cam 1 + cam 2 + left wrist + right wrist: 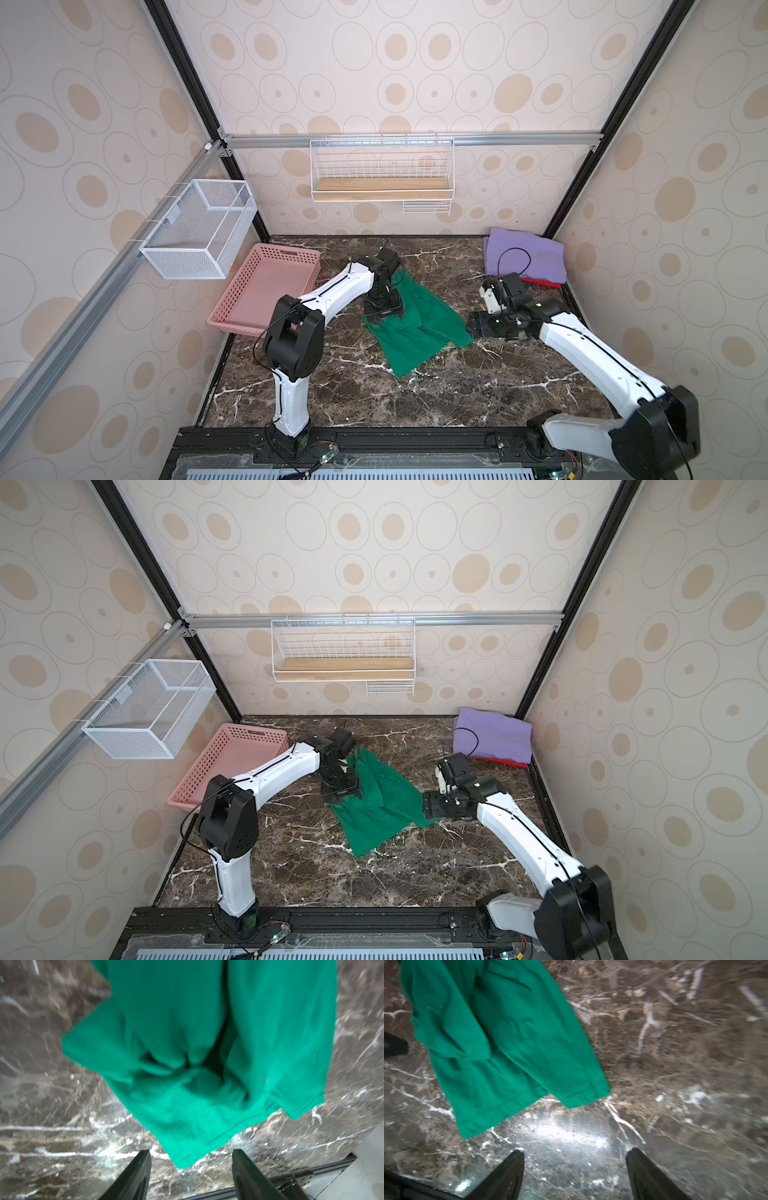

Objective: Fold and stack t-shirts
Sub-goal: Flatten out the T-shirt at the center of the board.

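Dark marbled desk (478, 395) ringed by wallpapered walls (415, 62). Near its middle the green t-shirt (415, 332) lies rumpled and partly doubled over, not neatly folded. Left claw (190, 1153) hangs over the shirt's side toward the desk's left edge, spread, pinching nothing. The right claw (575, 1153), also spread, hovers over bare desk beside the shirt's right corner. At the far right corner, a folded lavender t-shirt (525, 253) sits on a red t-shirt (544, 283). Two seem stacked, and the green one remains to fold and add.

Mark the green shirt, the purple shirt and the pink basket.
green shirt (415, 336), in a top view, on the middle of the cloth.
purple shirt (544, 257), in a top view, on its flat upper face.
pink basket (286, 255), in a top view, on its far wall.
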